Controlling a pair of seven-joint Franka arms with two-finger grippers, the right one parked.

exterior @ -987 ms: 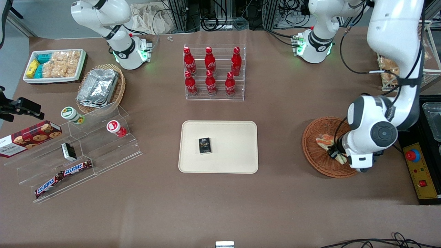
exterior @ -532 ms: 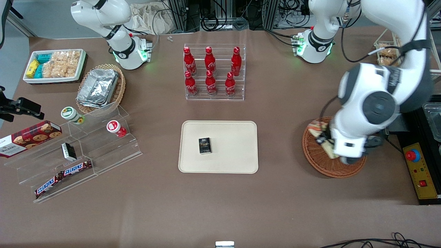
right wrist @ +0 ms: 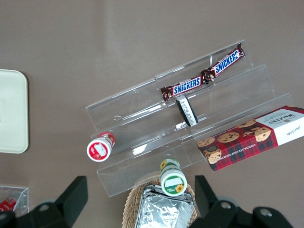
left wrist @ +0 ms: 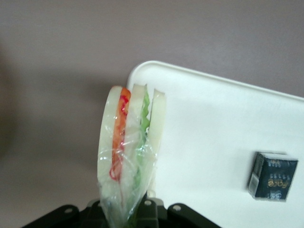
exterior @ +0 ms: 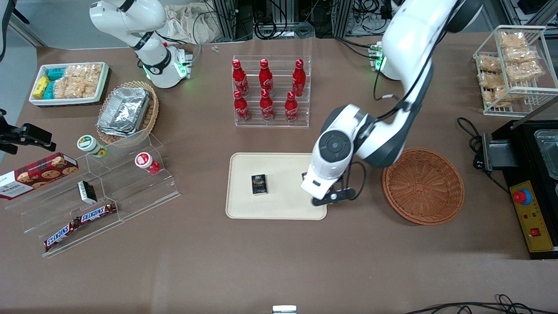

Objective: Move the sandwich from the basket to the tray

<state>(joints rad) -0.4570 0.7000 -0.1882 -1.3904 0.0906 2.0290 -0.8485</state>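
Pincer (left wrist: pixel 124 214) grips sandwich (left wrist: pixel 130 152) above tray (exterior: pixel 283 205) edge.

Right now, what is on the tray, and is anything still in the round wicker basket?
On the tray lies a small dark box. The gripper, shut on the sandwich, hangs above the tray's corner. The basket is empty. The arm hides part of the tray.

My working arm (exterior: pixel 405 52) is glossy white with rounded links and dark grey bands at the joints. A round grey cap (exterior: pixel 334 147) closes the wrist joint just above my gripper (exterior: pixel 314 192). A thin black cable (exterior: pixel 394 100) runs along the arm and loops beside the gripper. The gripper's body is black plastic with small screws. My base has a green light (exterior: pixel 378 64).
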